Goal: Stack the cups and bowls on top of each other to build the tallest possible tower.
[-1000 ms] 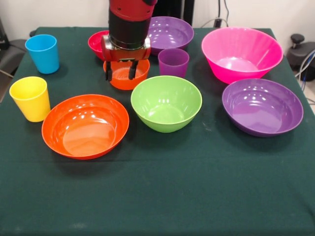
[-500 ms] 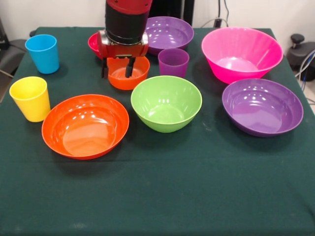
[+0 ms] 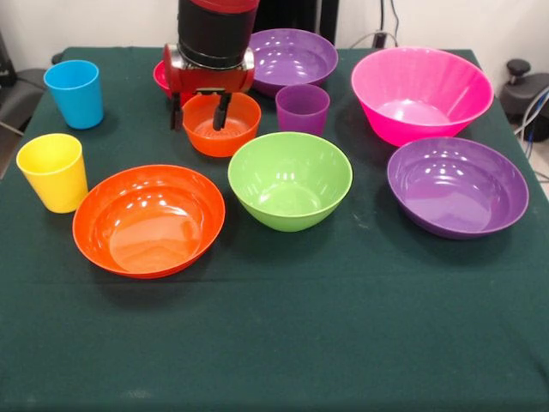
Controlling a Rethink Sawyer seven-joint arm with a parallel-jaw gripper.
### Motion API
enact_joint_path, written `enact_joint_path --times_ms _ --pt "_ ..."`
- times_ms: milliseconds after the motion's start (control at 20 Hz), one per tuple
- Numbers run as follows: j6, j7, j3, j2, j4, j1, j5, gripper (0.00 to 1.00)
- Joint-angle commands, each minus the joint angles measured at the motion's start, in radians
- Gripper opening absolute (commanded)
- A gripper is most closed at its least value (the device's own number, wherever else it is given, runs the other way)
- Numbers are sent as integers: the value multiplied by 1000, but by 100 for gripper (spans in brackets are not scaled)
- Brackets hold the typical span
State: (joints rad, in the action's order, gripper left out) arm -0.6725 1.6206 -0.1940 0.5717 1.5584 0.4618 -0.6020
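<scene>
No tower exists yet: we see every cup and bowl standing apart on the green table (image 3: pixel 283 343), nothing nested or stacked, so as we judge it the whole build is left to do.

The gripper (image 3: pixel 199 113) hangs at upper centre-left over the small orange bowl (image 3: pixel 225 129), its fingers spread; one finger (image 3: pixel 222 112) dips inside the bowl and the other sits outside the left wall, so they straddle the rim. They do not look closed on it, and we read this as a grasp not yet made.

Just behind the gripper, the red bowl (image 3: pixel 160 75) is mostly hidden by the arm. To the right stand the purple cup (image 3: pixel 302 108) and, behind it, a purple bowl (image 3: pixel 296 58). The green bowl (image 3: pixel 290 180) sits just below the small orange one, the wide orange bowl (image 3: pixel 148 220) at lower left. The pink bowl (image 3: pixel 421 90) and second purple bowl (image 3: pixel 457 186) fill the right side. The blue cup (image 3: pixel 75 93) and yellow cup (image 3: pixel 54 172) stand at far left.

The red bowl and purple cup crowd the lift; we would raise it straight.
</scene>
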Motion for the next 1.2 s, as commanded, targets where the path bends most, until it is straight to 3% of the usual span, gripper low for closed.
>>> enact_joint_path --times_ms 50,450,750,1200 --pt "-63 -122 -69 -62 -12 10 -26 100" --pt "1 -162 -86 -155 -60 49 -72 100" --pt "-11 -171 -70 -99 -21 49 -87 100" --pt "-83 -274 -71 -50 30 91 -106 100"
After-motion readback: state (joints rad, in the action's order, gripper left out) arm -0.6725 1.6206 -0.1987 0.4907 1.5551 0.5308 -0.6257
